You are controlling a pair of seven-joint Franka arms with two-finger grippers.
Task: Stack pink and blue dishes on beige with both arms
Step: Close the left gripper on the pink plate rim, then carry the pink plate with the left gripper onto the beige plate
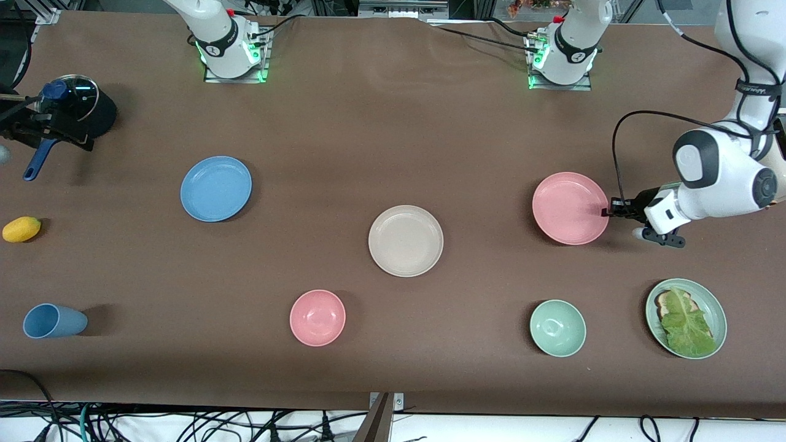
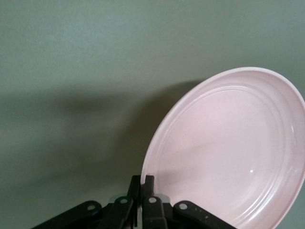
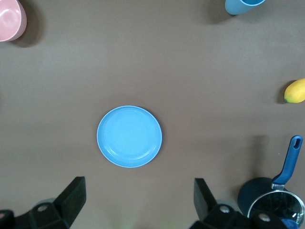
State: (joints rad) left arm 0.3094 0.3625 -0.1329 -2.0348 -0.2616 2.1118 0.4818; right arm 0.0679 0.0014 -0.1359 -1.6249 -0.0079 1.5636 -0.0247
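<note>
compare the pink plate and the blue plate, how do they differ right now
The pink plate lies toward the left arm's end of the table; the blue plate lies toward the right arm's end. The left gripper is shut on the pink plate's rim, while the blue plate is untouched, with the right gripper open above it. The left wrist view shows the pink plate tilted; the blue plate lies flat. Both are shallow, round and equal in size.

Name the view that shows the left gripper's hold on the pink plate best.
Left wrist view: the left gripper is shut on the pink plate rim. Front view shows it small at the plate's edge; right wrist view misses it.
</note>
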